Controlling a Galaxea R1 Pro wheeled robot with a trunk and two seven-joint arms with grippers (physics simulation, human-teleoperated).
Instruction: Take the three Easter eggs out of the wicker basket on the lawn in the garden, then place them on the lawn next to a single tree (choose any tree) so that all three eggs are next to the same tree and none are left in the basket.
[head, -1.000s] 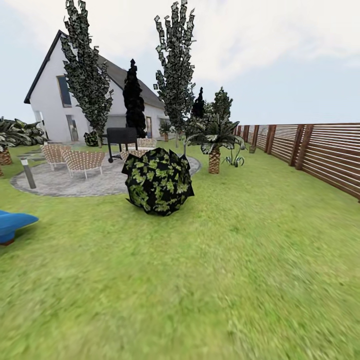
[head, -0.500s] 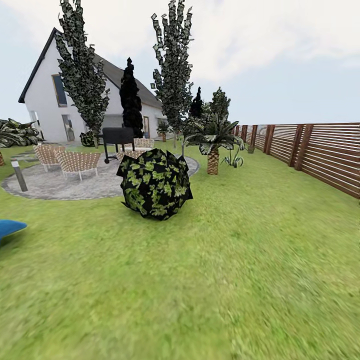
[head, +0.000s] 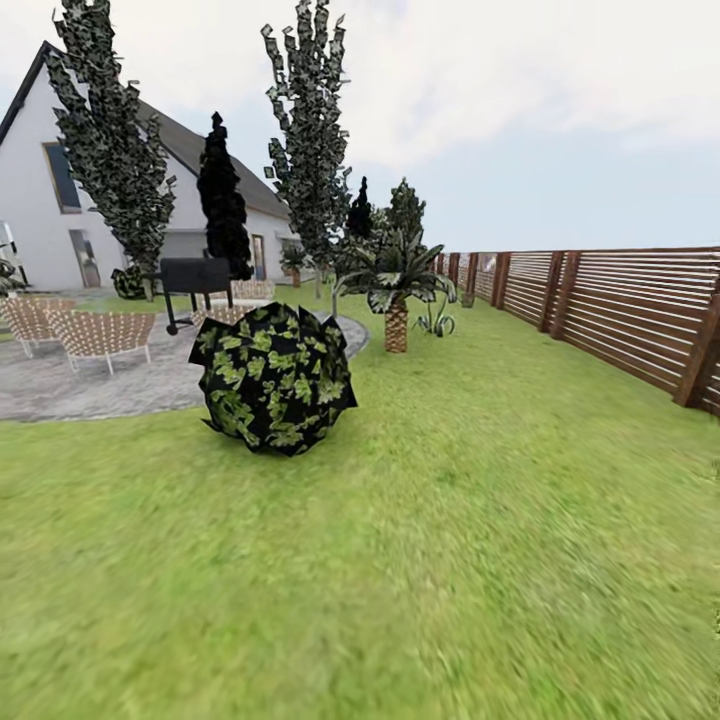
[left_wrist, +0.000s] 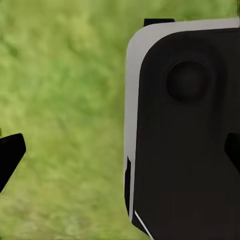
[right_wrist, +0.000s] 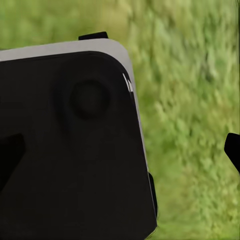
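Where lawn (head: 450, 560) spreads, bush (head: 272, 377) before trees (head: 310, 140).

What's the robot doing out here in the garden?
It is out on the lawn, holding nothing that can be seen. Ahead is a round leafy bush, with a paved patio, chairs and a white house behind it. Two tall trees stand there; a wooden fence runs along the right. No basket or eggs in sight.

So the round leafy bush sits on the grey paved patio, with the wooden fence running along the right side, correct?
Not quite. The head view shows the round bush standing on the lawn, just in front of the paved patio's edge, not on it. The wooden fence does run along the right.
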